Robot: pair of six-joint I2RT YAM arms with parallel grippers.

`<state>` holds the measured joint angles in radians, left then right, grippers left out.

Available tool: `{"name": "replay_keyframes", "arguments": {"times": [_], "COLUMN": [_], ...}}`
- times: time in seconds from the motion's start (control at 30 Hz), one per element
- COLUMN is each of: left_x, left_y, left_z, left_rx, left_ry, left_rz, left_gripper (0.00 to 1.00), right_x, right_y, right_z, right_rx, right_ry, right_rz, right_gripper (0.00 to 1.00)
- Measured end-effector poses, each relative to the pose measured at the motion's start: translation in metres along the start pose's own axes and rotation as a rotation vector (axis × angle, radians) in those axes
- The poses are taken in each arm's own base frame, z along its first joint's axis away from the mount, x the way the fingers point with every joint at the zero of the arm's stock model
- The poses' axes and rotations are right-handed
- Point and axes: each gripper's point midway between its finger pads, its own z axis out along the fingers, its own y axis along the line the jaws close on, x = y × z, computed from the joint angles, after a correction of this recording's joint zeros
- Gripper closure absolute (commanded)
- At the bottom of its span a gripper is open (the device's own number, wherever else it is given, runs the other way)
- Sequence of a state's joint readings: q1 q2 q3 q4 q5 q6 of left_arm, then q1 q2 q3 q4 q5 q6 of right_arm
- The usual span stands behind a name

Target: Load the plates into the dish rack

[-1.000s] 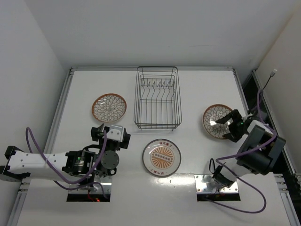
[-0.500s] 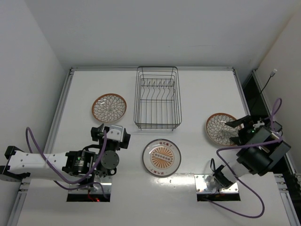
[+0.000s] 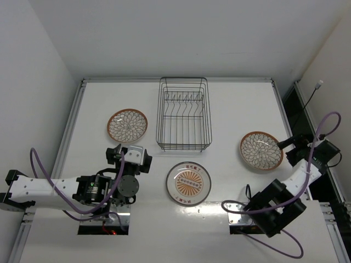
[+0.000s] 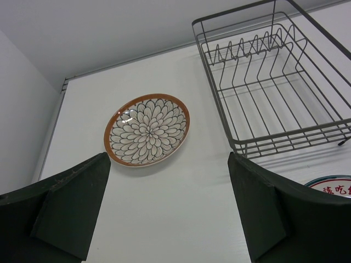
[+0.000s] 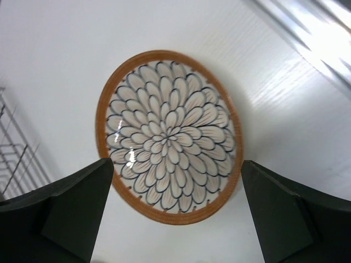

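Three plates lie flat on the white table. A petal-pattern plate (image 3: 127, 125) is at the left and shows in the left wrist view (image 4: 147, 129). A second petal-pattern plate (image 3: 261, 151) is at the right and shows in the right wrist view (image 5: 167, 137). The sunburst plate (image 3: 189, 183) is at the near centre. The black wire dish rack (image 3: 183, 114) stands empty at the middle back. My left gripper (image 3: 129, 150) is open and empty, just near of the left plate. My right gripper (image 3: 288, 152) is open and empty, at the right plate's right rim.
The rack's upright dividers (image 4: 258, 52) stand at its far end. The table's raised edge rails run along the left (image 3: 70, 131) and right (image 3: 285, 118). A rim of the sunburst plate (image 4: 332, 183) shows at the lower right of the left wrist view.
My right gripper has drawn back to the right, off the right plate. That plate now lies flat, a little further right and nearer. The left arm has not moved.
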<state>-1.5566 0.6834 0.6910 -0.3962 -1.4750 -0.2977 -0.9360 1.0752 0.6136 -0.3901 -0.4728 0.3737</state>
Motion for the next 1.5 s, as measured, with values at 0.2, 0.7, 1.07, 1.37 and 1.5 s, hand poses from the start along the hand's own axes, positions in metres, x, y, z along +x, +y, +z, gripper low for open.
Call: {"name": "replay_keyframes", "arguments": {"times": [0.2, 0.7, 1.07, 1.37, 1.5], "left_x": [0.001, 0.002, 0.004, 0.003, 0.004], "left_y": [-0.001, -0.003, -0.004, -0.004, -0.006], "left_z": [0.000, 0.000, 0.000, 0.000, 0.001], "left_rx": [0.000, -0.001, -0.001, -0.001, -0.001], "left_ry": [0.001, 0.002, 0.004, 0.004, 0.006], "left_rz": [0.007, 0.026, 0.041, 0.029, 0.039], "left_gripper": [0.13, 0.13, 0.13, 0.13, 0.13], "right_x": [0.010, 0.065, 0.079, 0.067, 0.031], "right_y": [-0.037, -0.042, -0.029, -0.008, 0.026], "right_z": [0.006, 0.045, 0.059, 0.051, 0.024], "right_rx": [0.150, -0.055, -0.146, -0.180, -0.216], "right_ry": [0.040, 0.303, 0.374, 0.271, 0.099], "right_rz": [0.058, 0.313, 0.394, 0.259, 0.084], "right_gripper": [0.00, 0.31, 1.00, 1.00, 1.00]}}
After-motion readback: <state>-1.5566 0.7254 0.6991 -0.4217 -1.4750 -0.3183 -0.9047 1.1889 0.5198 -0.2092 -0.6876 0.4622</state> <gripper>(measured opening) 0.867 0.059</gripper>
